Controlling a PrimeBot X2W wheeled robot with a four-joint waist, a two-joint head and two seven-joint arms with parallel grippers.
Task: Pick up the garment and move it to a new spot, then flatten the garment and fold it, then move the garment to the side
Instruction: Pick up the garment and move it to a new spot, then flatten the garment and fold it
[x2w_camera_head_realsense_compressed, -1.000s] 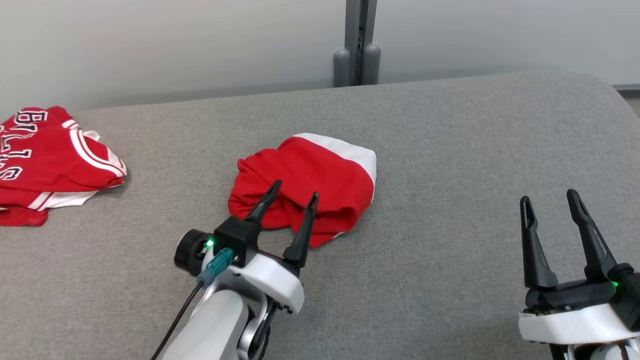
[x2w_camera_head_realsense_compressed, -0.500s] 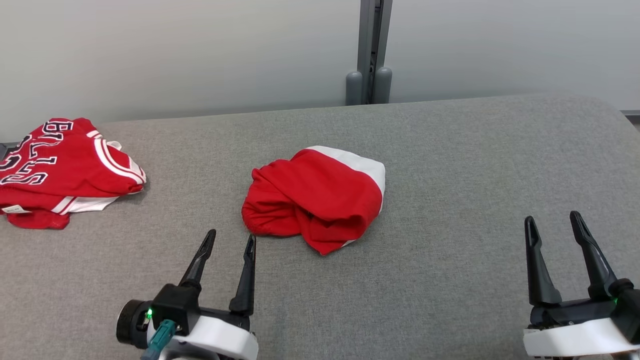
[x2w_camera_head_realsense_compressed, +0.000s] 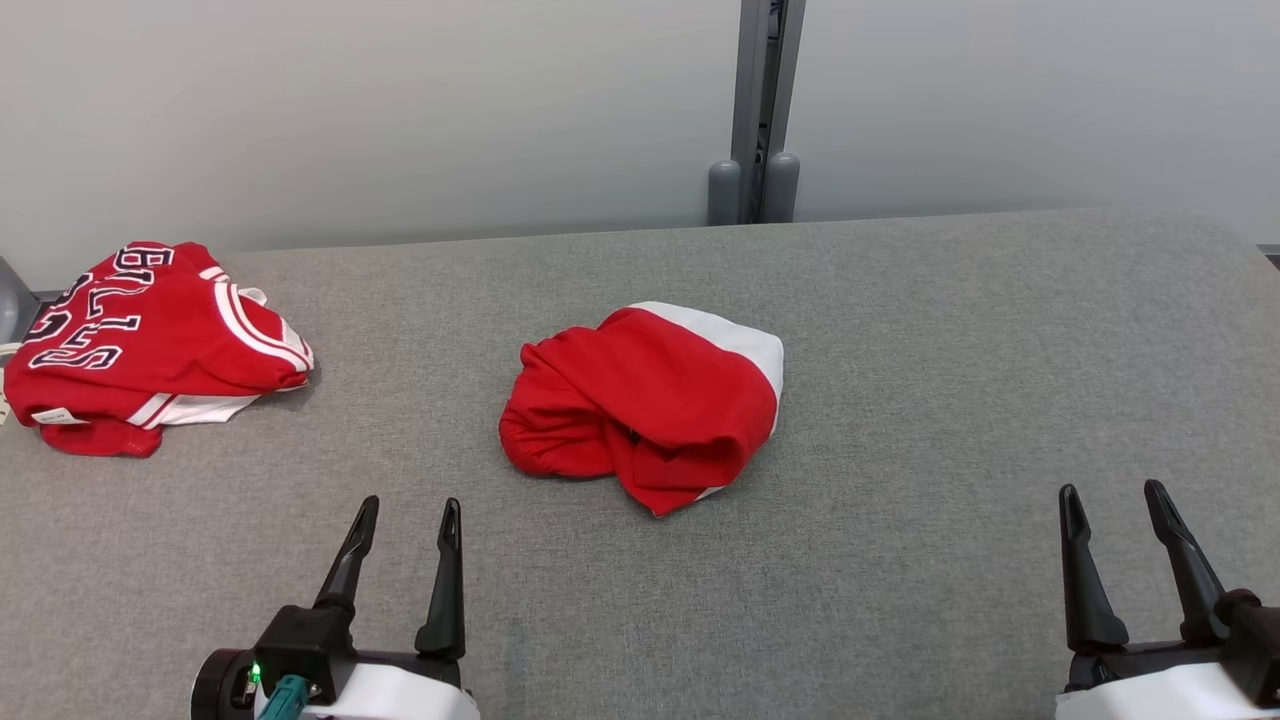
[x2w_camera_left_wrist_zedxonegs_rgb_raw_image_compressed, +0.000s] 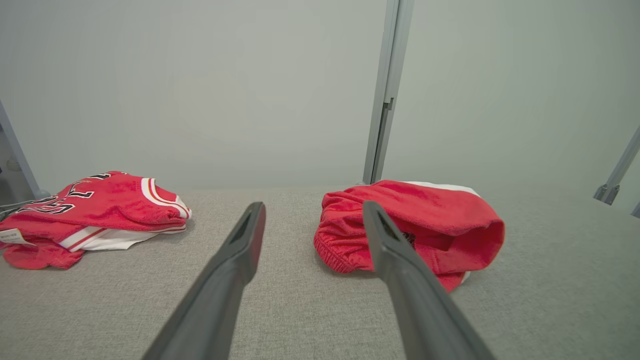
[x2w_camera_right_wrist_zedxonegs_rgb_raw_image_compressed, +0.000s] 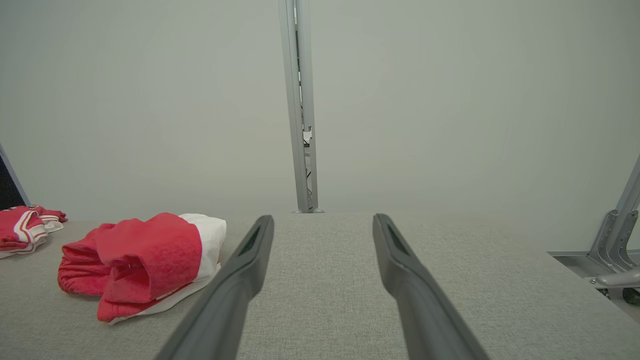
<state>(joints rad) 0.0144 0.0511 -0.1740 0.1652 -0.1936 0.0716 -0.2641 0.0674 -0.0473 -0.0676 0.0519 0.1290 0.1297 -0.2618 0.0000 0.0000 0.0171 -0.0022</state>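
Left pincer (x2w_camera_head_realsense_compressed: 410, 503) is held open at the near left of the table (x2w_camera_head_realsense_compressed: 900, 330), and nothing is gripped by it. Its two dark fingers are pointed to the far side, and a wide gap is left between them. A small green light (x2w_camera_head_realsense_compressed: 256, 673) is seen on its black base. It is held well apart from the clothes.

At the far left, a red jersey (x2w_camera_head_realsense_compressed: 150, 345) with white stripes and black and white letters is laid in a bunched heap near the table's edge.

In the middle of the table the garment (x2w_camera_head_realsense_compressed: 640, 410) is found. It is red, with a wide white band along its far right side. It is crumpled into a soft lump, with folds tucked in at the near side. Both pincers are held apart from it. In the left wrist view it is seen past the right finger of the left pincer, a bit to the right.

Behind the table a pale wall (x2w_camera_head_realsense_compressed: 400, 100) is seen, and a grey post (x2w_camera_head_realsense_compressed: 760, 100) is stood up against it, a little right of the middle.

At the near right, the right pincer (x2w_camera_head_realsense_compressed: 1110, 488) is held open too. Nothing is gripped between its fingers, and they are pointed to the far side over bare grey cloth.
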